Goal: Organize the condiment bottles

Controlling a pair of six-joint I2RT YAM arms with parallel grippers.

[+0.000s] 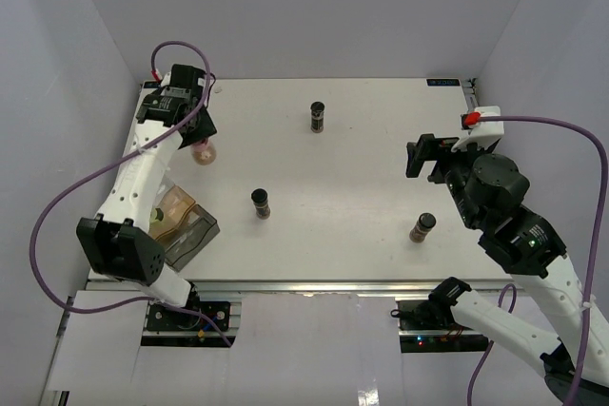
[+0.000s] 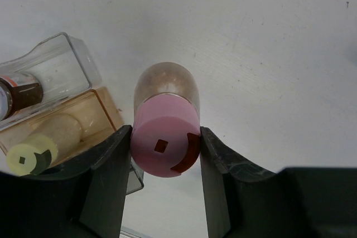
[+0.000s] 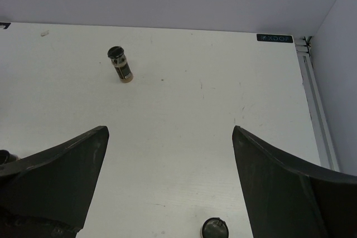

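Observation:
My left gripper (image 1: 197, 130) is shut on a pink-capped jar (image 1: 203, 151) with brownish contents and holds it at the far left of the table, above the surface. In the left wrist view the pink cap (image 2: 166, 142) is squeezed between both fingers (image 2: 109, 176). Three black-capped jars stand on the table: one far centre (image 1: 318, 116), one in the middle (image 1: 261, 203), one at the near right (image 1: 422, 227). My right gripper (image 1: 417, 157) is open and empty, raised above the right side. Its wrist view shows the far jar (image 3: 120, 64) and a black cap (image 3: 215, 229) below the open gripper (image 3: 170, 137).
A clear grey box (image 1: 195, 235) sits at the near left edge, below the left gripper. In the left wrist view a clear box and an amber box beside it hold a dark-filled jar (image 2: 19, 94) and a cream-capped jar (image 2: 33, 154). White walls enclose the table on three sides.

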